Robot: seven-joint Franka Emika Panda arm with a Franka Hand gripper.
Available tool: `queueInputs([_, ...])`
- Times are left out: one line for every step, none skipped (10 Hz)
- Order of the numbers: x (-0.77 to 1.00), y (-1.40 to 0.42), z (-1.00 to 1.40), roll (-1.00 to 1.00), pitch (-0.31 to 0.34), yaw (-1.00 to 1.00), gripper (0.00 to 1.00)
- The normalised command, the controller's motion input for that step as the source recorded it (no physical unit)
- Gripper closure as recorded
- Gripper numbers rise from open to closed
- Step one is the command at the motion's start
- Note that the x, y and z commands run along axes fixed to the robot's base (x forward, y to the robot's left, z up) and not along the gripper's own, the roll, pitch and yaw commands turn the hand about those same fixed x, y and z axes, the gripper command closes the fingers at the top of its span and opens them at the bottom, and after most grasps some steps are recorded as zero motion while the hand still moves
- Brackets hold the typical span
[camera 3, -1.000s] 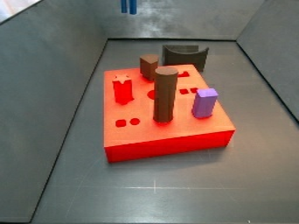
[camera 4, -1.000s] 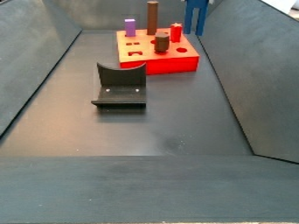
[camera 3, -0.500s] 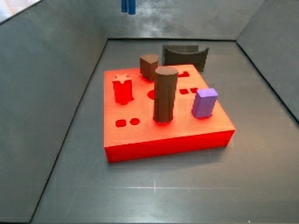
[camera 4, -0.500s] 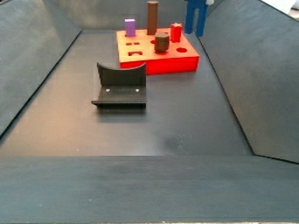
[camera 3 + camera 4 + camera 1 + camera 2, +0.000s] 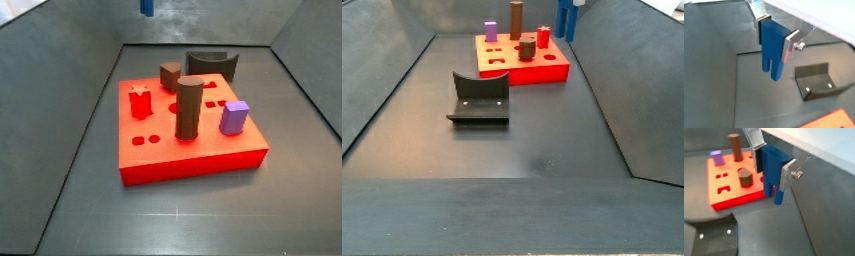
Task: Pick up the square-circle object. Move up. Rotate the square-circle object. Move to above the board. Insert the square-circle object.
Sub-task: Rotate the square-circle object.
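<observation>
The gripper [image 5: 773,34] is pinching the blue block [image 5: 771,50] between its plates, prongs pointing down. In the side views the block [image 5: 146,6] is no longer rising, high beside the board [image 5: 187,135], so lifting is finished.

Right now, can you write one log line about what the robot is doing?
gripper: shut on square-circle object | prongs pointing down | held high, off the board | not inserted yet

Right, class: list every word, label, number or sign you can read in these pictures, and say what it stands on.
None: no readable text on the board, the blue block held in the pincer up off the board, the other pegs, or the fixture.
</observation>
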Motion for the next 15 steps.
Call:
queueInputs([0.03, 0.00, -0.01, 0.00, 0.000, -1.00, 1.00])
queueInputs([0.03, 0.00, -0.01, 0.00, 0.001, -1.00, 1.00])
queueInputs([0.03, 0.00, -0.01, 0.00, 0.001, -1.00, 1.00])
queueInputs([0.03, 0.00, -0.01, 0.00, 0.001, -1.00, 1.00])
queueInputs([0.03, 0.00, -0.01, 0.00, 0.001, -1.00, 1.00])
queueInputs([0.03, 0.00, -0.01, 0.00, 0.001, -1.00, 1.00])
queueInputs([0.03, 0.00, -0.01, 0.00, 0.001, -1.00, 1.00])
queueInputs([0.03, 0.01, -0.01, 0.00, 0.001, -1.00, 1.00])
queueInputs([0.03, 0.01, -0.01, 0.00, 0.001, -1.00, 1.00])
queueInputs([0.03, 0.01, -0.01, 0.00, 0.001, -1.00, 1.00])
queueInputs([0.03, 0.01, -0.01, 0.00, 0.002, -1.00, 1.00])
queueInputs([0.03, 0.01, -0.01, 0.00, 0.002, -1.00, 1.00])
queueInputs([0.03, 0.01, -0.01, 0.00, 0.002, -1.00, 1.00])
queueInputs([0.03, 0.01, -0.01, 0.00, 0.002, -1.00, 1.00])
queueInputs([0.03, 0.01, -0.01, -0.01, 0.003, -1.00, 1.00])
